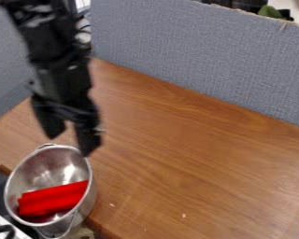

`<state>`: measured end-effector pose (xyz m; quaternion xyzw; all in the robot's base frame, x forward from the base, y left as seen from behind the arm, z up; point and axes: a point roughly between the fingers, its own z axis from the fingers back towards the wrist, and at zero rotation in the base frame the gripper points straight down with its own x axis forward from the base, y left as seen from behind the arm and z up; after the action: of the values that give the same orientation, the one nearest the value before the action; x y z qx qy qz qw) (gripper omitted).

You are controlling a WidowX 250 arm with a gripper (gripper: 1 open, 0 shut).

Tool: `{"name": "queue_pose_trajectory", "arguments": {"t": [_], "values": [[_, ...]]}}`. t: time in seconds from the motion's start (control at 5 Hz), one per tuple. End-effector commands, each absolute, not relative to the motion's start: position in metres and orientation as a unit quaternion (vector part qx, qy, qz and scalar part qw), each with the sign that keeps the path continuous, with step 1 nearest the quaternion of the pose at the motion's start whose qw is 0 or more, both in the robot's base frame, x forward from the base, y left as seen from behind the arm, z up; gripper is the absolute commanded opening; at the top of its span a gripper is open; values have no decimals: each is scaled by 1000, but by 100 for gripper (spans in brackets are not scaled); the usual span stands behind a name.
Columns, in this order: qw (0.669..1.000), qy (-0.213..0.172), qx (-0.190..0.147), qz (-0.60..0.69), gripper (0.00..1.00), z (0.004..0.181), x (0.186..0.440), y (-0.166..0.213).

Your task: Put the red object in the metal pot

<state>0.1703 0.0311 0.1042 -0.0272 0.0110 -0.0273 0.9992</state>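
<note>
We see a brown wooden table with visible grain, the metal pot standing directly on it near the 7 o'clock corner, close to the front edge.

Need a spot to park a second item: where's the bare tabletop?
Free: the wide wood table stretch from the metal pot right to the grey partition, and the front right corner. Crowded: front left, where the pot holds the red object and the open tool hangs above its rim.

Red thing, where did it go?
The red object lies inside the metal pot at the bottom left of the camera view, on the wooden table's near corner.
</note>
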Motion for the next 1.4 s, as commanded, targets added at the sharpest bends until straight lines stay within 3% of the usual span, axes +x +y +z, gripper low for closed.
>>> {"name": "queue_pose_trajectory", "arguments": {"t": [0.0, 0.4, 0.8, 1.2], "values": [[1000, 2, -26, 11, 100, 114, 172, -3], [999, -1, -11, -40, 100, 145, 177, 24], [986, 0, 0, -165, 100, 145, 178, 1], [1000, 9, -1, -13, 100, 115, 180, 17]]}}
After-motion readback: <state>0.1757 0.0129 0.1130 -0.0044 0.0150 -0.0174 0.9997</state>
